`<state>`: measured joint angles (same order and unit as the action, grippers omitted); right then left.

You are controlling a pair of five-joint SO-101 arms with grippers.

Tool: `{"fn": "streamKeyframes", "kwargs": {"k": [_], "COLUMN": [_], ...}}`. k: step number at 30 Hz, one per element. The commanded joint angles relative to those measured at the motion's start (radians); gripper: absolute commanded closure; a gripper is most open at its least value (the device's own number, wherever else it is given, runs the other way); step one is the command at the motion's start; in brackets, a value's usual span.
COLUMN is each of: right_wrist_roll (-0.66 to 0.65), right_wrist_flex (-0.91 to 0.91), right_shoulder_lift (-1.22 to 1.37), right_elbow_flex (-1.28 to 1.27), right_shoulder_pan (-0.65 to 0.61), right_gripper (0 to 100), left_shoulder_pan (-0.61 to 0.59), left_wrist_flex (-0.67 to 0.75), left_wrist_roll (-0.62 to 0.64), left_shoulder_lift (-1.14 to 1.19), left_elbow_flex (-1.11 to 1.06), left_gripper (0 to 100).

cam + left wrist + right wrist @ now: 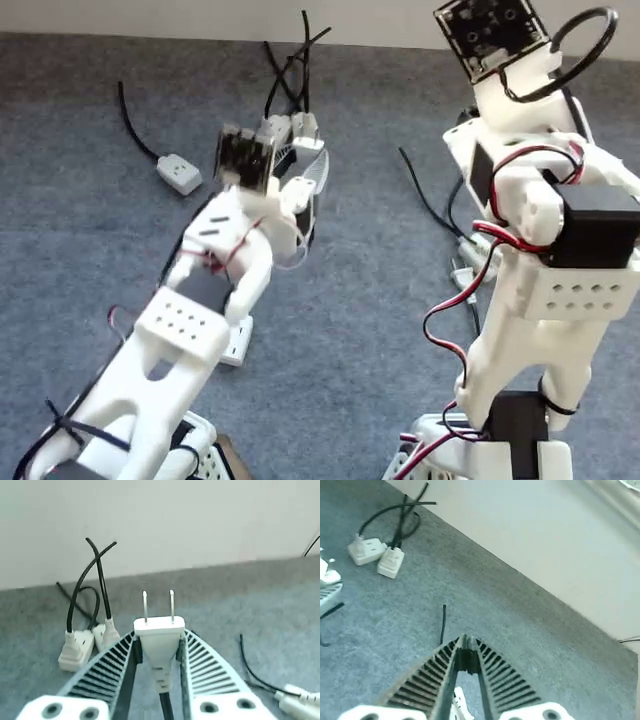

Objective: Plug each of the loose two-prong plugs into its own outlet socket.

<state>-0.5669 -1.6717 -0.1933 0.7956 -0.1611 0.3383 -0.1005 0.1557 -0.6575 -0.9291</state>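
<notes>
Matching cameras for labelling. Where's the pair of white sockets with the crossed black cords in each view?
High view: pair of sockets at top centre, near the wall.
Left wrist view: pair of sockets on the carpet beside the left gripper, which holds a plug.
Right wrist view: pair of sockets far beyond the right gripper, near the wall.
Shared landmark: their crossed black cords.
</notes>
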Motion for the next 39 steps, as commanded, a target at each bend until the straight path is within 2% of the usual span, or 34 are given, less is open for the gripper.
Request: {"fn": "streamKeyframes", "kwargs": {"k": [1,6,10,14,20,24,31,39], "right_wrist_roll": [0.017,0.017,0.023,0.072,0.052,-0.006,-0.011,-0.012], "right_wrist_flex": [-0.021,-0.085,-0.09,-0.09,-0.084,-0.015,0.159,0.38], "right_shoulder_lift": [-0.041,-0.042,-0.042,-0.056,-0.177,-0.177,-0.116,-0.099], "right_elbow_flex": [0.018,0.019,0.019,0.018,-0.094,-0.213,-0.334,-0.492], "right_shoulder_pan": [-0.113,-0.283,-0.325,-0.357,-0.498,-0.487,-0.343,-0.237], "right_gripper": [99.1,99.1,99.1,99.1,99.1,99.1,99.1,99.1], "left_shoulder_pan": [0.001,0.025,0.091,0.163,0.171,0.174,0.18,0.308], "left_wrist_flex": [0.292,0.459,0.548,0.555,0.557,0.559,0.555,0.48], "left_wrist_roll": [0.008,0.008,0.008,0.003,0.003,0.005,0.006,0.002], "left_shoulder_lift": [-0.094,-0.111,-0.11,-0.107,-0.114,-0.116,-0.145,-0.389], "left_elbow_flex": [-0.147,-0.203,-0.203,-0.202,-0.202,-0.202,-0.208,-0.314], "left_gripper": [99,99,99,99,99,99,99,99]}}
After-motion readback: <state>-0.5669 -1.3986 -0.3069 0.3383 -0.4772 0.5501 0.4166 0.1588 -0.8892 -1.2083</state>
